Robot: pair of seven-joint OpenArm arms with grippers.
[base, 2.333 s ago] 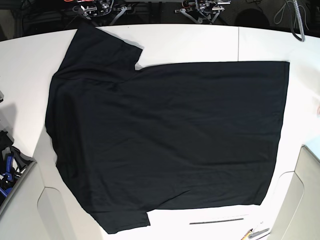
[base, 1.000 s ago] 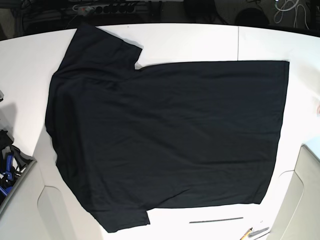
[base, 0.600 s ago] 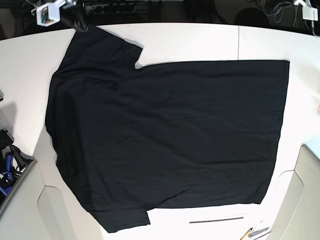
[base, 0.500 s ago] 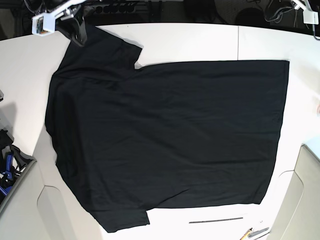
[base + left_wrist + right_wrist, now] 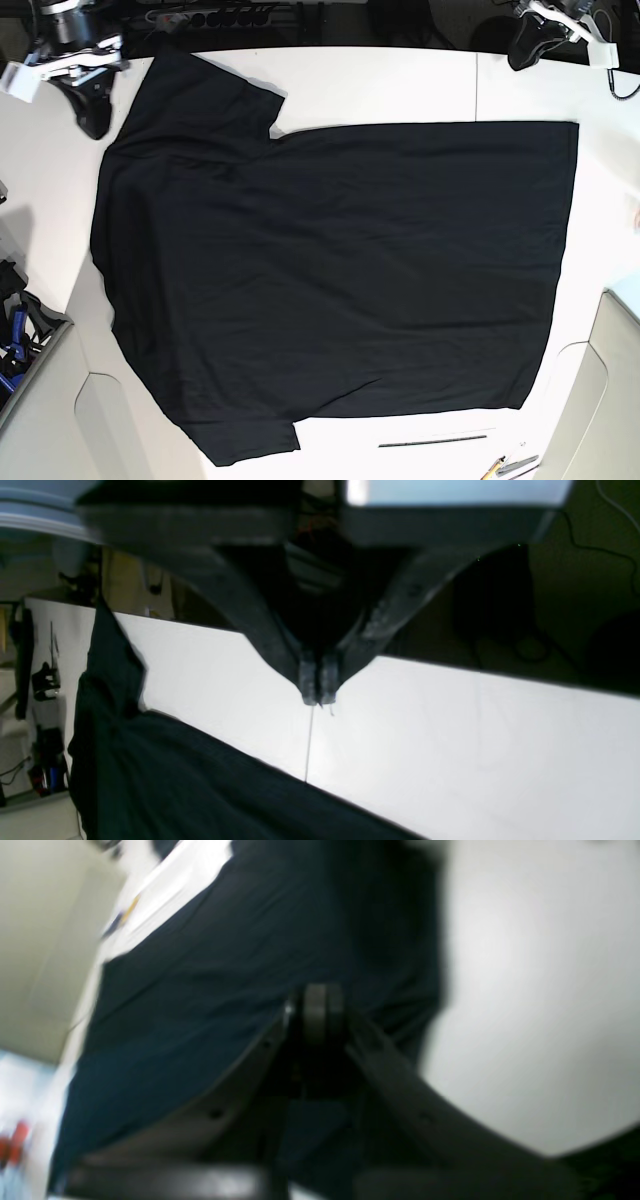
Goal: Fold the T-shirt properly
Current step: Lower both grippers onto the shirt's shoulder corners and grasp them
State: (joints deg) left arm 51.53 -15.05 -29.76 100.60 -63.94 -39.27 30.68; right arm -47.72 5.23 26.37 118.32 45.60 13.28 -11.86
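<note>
Okay, left wrist: left gripper [image 5: 318, 700] closed, empty; shirt [image 5: 200, 780] at 6 to 9 o'clock. Right wrist: right gripper [image 5: 324, 1005] closed, nothing held. Base: shirt mid-table [image 5: 340, 260], grippers off it at 11 and 1 o'clock.

My base view looks steeply down over the bench [image 5: 360, 90]; both wrist views peer closer along my tools [image 5: 318, 692], all three sharing the dark shirt [image 5: 340, 270]
</note>
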